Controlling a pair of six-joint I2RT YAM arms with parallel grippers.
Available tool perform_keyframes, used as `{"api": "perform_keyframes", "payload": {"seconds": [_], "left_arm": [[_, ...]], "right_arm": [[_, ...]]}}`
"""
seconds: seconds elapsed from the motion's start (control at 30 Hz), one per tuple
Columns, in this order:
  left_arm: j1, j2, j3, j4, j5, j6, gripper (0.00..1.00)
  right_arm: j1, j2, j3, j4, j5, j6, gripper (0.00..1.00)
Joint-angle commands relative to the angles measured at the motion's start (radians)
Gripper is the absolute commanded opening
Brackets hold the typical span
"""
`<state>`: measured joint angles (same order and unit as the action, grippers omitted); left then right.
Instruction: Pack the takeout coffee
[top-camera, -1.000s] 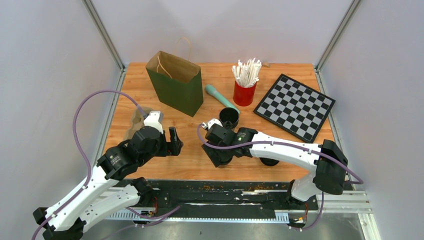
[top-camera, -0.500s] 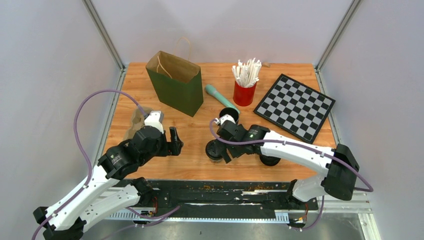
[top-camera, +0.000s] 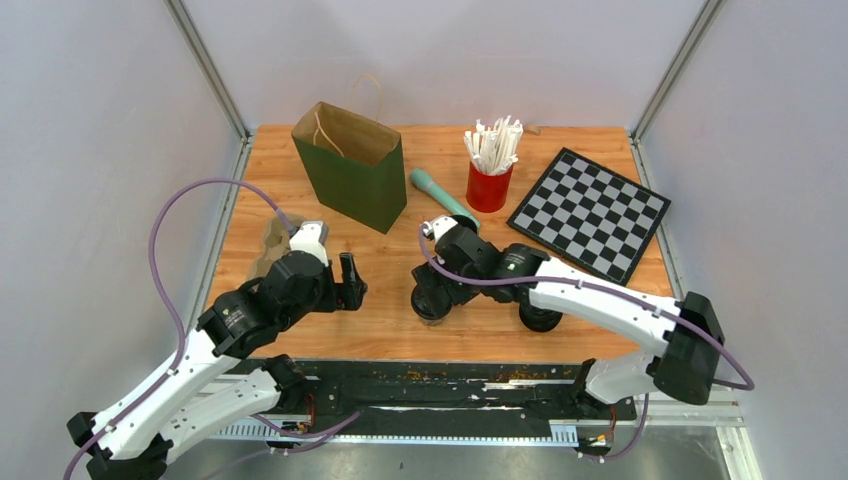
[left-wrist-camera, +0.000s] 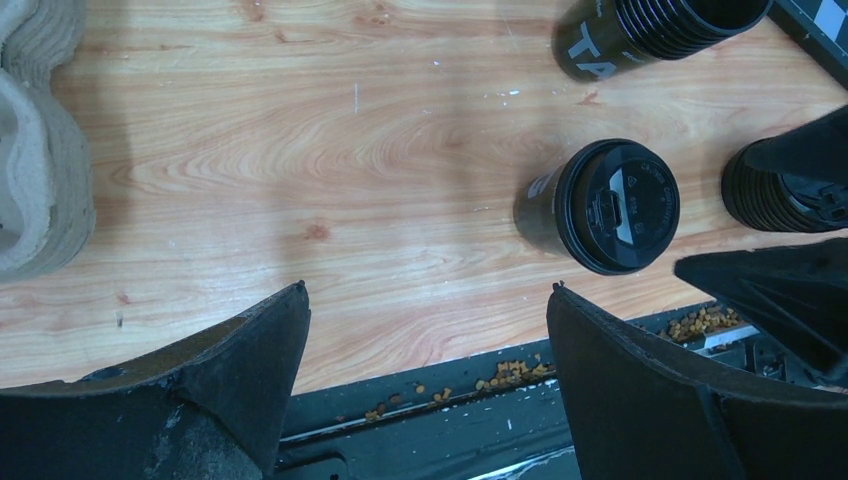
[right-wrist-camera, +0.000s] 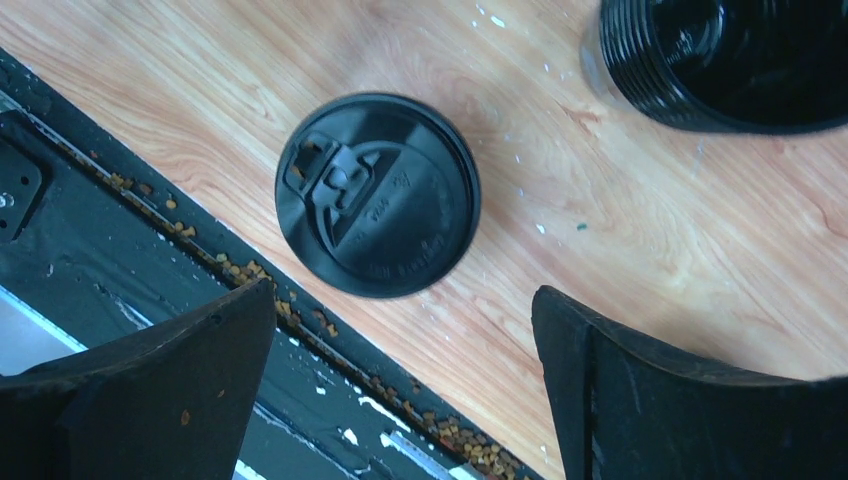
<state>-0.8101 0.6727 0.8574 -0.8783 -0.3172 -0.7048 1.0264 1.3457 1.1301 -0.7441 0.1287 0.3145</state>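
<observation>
One lidded cup (right-wrist-camera: 378, 195) stands free beneath the right gripper (right-wrist-camera: 402, 298)

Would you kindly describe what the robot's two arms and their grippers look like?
The left arm and right arm have white shells with black joint housings; a purple cable loops along each. The left gripper and right gripper each have two broad, matte black, wedge-shaped fingers.

Your worktop (top-camera: 390, 335) holds a lidded cup (right-wrist-camera: 378, 195) beneath the right tool (right-wrist-camera: 400, 300), with the bag (top-camera: 350, 165) and checkerboard (top-camera: 588, 212) beyond it.
</observation>
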Motion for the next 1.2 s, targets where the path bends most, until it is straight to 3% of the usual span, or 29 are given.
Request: {"api": "perform_keyframes", "payload": {"seconds": [0.0, 0.23, 0.6, 0.8, 1.17], "left_arm": [[0.000, -0.018, 0.017, 0.016, -0.030, -0.006, 0.95], [0.000, -0.025, 0.011, 0.017, -0.037, -0.007, 0.95], [0.000, -0.022, -0.004, 0.027, -0.035, -0.006, 0.95], [0.000, -0.026, -0.004, 0.020, -0.039, -0.004, 0.95], [0.000, -0.025, 0.000, 0.015, -0.040, -0.002, 0.95]], "right_arm": [[0.006, 0.086, 0.084, 0.062, -0.018, -0.039, 0.99], [0.009, 0.167, 0.136, 0.056, -0.026, -0.051, 0.95], [0.019, 0.231, 0.145, 0.056, -0.031, -0.051, 0.97], [0.021, 0.266, 0.150, 0.031, -0.006, -0.047, 0.91], [0.022, 0.206, 0.103, 0.008, 0.004, -0.033, 0.84]]}}
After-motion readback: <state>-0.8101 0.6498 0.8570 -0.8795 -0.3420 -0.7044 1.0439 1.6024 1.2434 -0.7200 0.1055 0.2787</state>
